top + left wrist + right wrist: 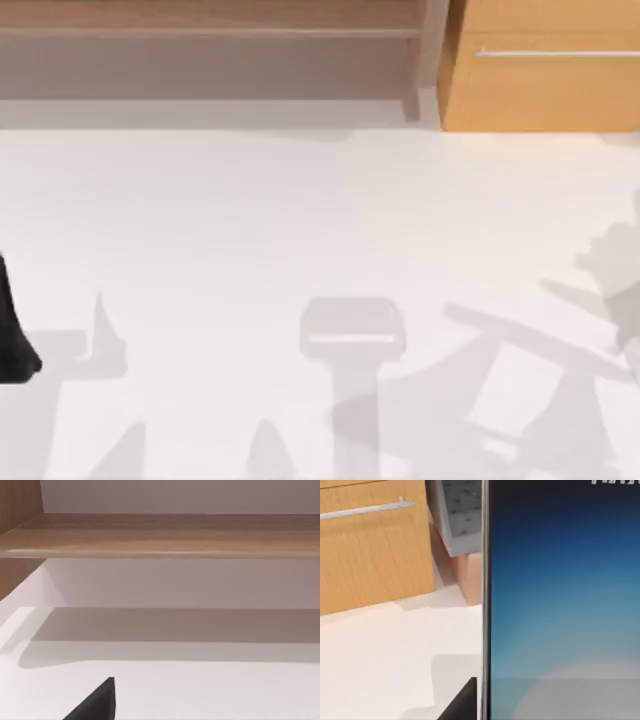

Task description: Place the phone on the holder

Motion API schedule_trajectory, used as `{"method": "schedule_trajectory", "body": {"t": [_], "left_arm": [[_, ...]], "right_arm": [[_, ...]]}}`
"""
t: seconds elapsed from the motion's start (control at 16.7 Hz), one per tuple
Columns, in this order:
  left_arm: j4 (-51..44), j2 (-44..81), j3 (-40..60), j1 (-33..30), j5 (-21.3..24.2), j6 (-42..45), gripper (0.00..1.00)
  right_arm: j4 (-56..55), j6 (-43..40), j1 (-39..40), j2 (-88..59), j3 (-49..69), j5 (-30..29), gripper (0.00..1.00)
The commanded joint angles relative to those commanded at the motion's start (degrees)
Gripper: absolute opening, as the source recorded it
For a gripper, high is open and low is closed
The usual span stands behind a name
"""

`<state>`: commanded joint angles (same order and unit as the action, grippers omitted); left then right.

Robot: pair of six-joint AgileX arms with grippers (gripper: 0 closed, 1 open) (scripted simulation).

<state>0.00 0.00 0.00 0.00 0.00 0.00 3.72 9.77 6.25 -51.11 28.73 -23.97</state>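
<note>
Right wrist view: close before the lens, the phone (560, 605), upright, blue screen with a pale round patch low down, silver edge turned toward the wooden cabinet (370, 555); lifted clear of the white table (380, 655) and so judged clamped in the right gripper (470, 705), with one dark finger (462, 707) just beside that silver edge. Top view: toward the front middle of the table, only a shadow, pale grey against a pale surface, with no holder in sight; at the left edge, the left gripper (15, 330), parked, grip state impossible to tell. Plenty to go wrong from here. Could slip or swing in the grip, being slim and smooth-sided and probably pinched over a small area, if carried across with a jerk. Could meet the holder's lip on a slant and skid off flat onto the table, should the tilt not match the cradle. Could knock the holder over or push it aside if brought down too low or off centre. Could drop rather than settle if let go before the lower edge is seated
</note>
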Motion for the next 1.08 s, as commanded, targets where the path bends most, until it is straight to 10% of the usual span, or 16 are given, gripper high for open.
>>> {"method": "schedule_trajectory", "body": {"t": [0.66, 1.08], "left_arm": [[0.00, 0.00, 0.00, 0.00, 0.00, 0.00, 1.00], [0.00, 0.00, 0.00, 0.00, 0.00, 0.00, 1.00]], "right_arm": [[-7.07, 1.18, -3.85, -9.54, 1.29, 2.74, 0.00], [-7.07, 1.18, -3.85, -9.54, 1.29, 2.74, 0.53]]}}
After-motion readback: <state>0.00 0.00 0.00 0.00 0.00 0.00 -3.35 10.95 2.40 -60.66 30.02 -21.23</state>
